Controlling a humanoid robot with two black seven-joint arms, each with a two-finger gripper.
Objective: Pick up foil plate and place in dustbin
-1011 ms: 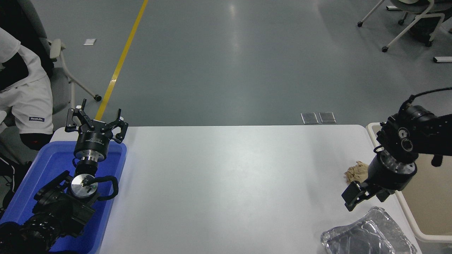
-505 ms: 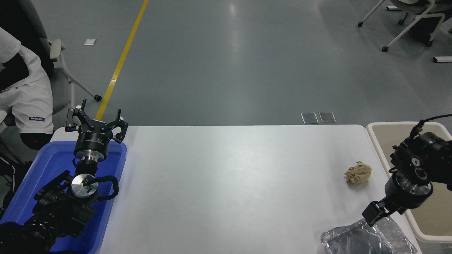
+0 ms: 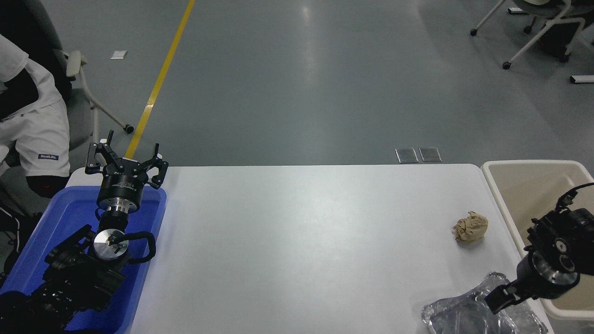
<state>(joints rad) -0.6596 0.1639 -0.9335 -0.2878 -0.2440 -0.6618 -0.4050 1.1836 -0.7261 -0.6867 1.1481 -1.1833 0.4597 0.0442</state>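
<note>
Right gripper [image 3: 503,298], grip state unclear, is over the foil plate [image 3: 468,313] beside the dustbin [image 3: 503,204].

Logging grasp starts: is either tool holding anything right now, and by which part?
Cannot be told for the right tool. The right tool is down at the foil plate, over its far rim, but whether its grip is closed isn't visible. The left tool is open and holds nothing.

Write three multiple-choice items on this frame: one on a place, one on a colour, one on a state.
1. Where is the foil plate? A far left corner B near right corner of the table C in the dustbin
2. What colour is the tray under the left gripper? A blue B red C green
3. What is the left gripper's state? A shut on paper B open, empty C holding foil

B: it lies by the right gripper. A: its rim is blue. B: its fingers are spread.
</note>
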